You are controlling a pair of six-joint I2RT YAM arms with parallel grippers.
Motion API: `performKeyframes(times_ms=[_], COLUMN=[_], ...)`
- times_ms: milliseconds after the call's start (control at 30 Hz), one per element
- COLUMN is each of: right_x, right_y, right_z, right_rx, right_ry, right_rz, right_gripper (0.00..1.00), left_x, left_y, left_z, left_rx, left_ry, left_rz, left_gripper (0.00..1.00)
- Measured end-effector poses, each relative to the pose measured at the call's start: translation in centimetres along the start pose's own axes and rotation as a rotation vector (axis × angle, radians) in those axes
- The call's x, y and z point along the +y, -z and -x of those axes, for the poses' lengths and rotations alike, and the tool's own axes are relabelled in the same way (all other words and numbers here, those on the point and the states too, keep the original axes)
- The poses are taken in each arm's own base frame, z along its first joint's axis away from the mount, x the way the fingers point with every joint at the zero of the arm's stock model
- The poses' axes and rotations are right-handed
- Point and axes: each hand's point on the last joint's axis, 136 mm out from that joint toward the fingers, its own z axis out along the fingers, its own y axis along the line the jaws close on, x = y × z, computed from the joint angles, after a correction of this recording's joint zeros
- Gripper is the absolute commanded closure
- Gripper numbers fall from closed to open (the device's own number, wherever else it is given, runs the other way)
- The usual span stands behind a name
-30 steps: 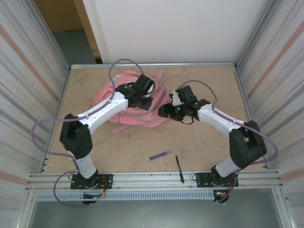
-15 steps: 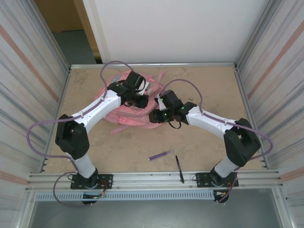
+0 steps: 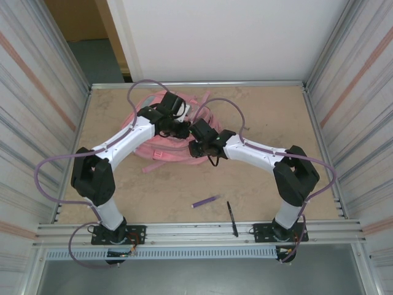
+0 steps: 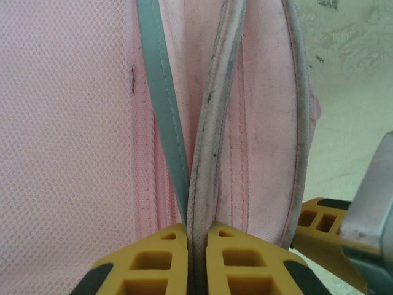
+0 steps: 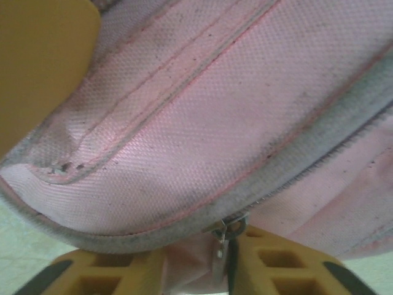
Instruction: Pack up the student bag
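Observation:
The student bag [image 3: 153, 147], a pink backpack, lies at the back left of the table. My left gripper [image 3: 183, 130] is over its right side. In the left wrist view it [image 4: 198, 230] is shut on a grey-pink piped seam [image 4: 212, 153] of the bag. My right gripper [image 3: 195, 147] meets the bag's right edge just beside the left one. In the right wrist view it [image 5: 199, 258] is closing on the metal zip pull [image 5: 221, 243] and a fold of pink fabric under the bag's zip edge [image 5: 184, 123].
A purple pen [image 3: 206, 201] and a black pen [image 3: 232, 219] lie on the table near the front edge. Striped curtains enclose the table left and right. The other arm's yellow finger [image 4: 316, 227] sits close at the left wrist view's right edge.
The right arm swung left onto the bag's edge and its jaws narrowed around the zip pull. The left gripper shifted slightly left and back, still gripping the seam.

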Motion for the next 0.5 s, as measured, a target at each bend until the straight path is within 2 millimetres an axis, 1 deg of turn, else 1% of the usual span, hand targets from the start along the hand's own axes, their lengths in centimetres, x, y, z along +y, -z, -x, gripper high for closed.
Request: performKeyframes(times_ms=[33,100,167,267,400,500], right_x=[-0.07,-0.06,-0.02,-0.1,-0.16,-0.05], right_y=[0.0,0.01,0.06,0.35,0.74,0.86], right_z=[-0.01,-0.06,-0.14,-0.03,0.18,-0.25], right_rx=[0.0,0.003,0.009,0.027,0.044,0.07], right_ry=[0.002,0.012,0.028,0.04,0.078,0.151], right_rz=[-0.004,-0.003,0.009,0.054,0.12,0.165], right_gripper=[0.8,0.82,0.91,0.94,0.92,0.91], left_x=[0.0,0.08,0.21,0.39,0.29,0.48], left_y=[-0.05,-0.14,-0.15,0.02,0.53,0.59], left_z=[0.0,-0.16,-0.39,-0.44,-0.13,-0.22], left_rx=[-0.001,0.001,0.005,-0.003,-0.028,-0.028], left_ry=[0.003,0.004,0.008,0.01,-0.018,-0.052], left_rz=[-0.001,-0.002,-0.004,-0.009,-0.012,-0.01], left_gripper=[0.9,0.9,0.9,0.9,0.9,0.91])
